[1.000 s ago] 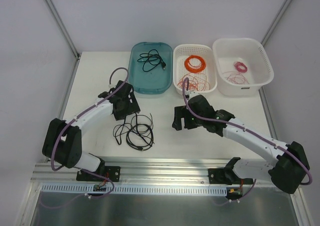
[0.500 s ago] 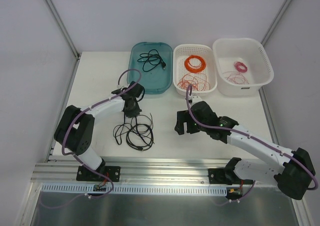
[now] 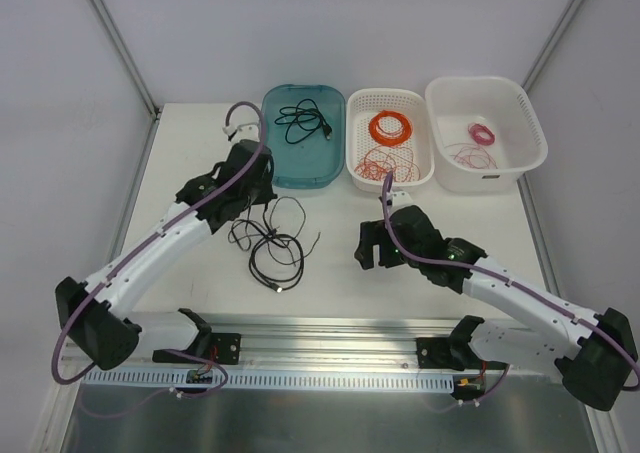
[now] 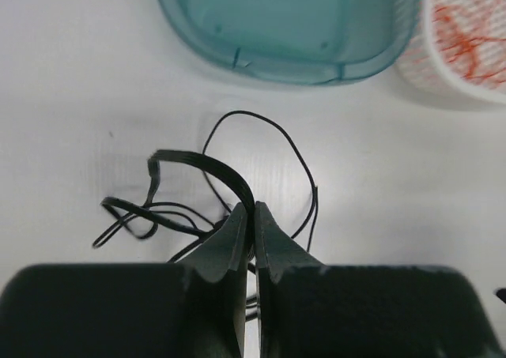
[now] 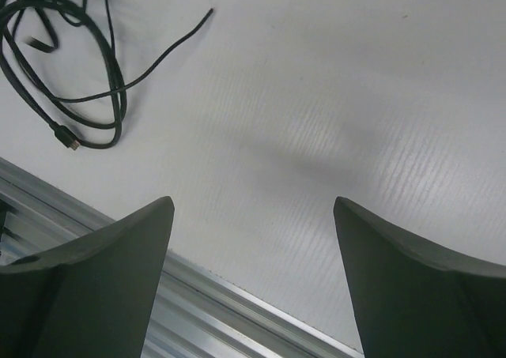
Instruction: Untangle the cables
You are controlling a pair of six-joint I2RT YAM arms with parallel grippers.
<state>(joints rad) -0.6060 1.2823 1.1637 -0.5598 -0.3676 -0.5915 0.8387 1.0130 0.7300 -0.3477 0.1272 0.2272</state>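
Left tool (image 4: pixel 247 209) tight on black cord (image 4: pixel 198 159) above white table (image 4: pixel 411 176); right tool (image 5: pixel 253 205) wide apart

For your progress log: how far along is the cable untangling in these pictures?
Done: a black cable lies in the teal tray, orange wire in the middle basket, pink wire in the right basket. In hand: left hand pinches the tangled cord on the table. Left: pulling its loops apart; right hand open, idle.

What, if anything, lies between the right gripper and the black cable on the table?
Nothing visible: only bare table separates the open right gripper from the cable, which the left gripper pinches.
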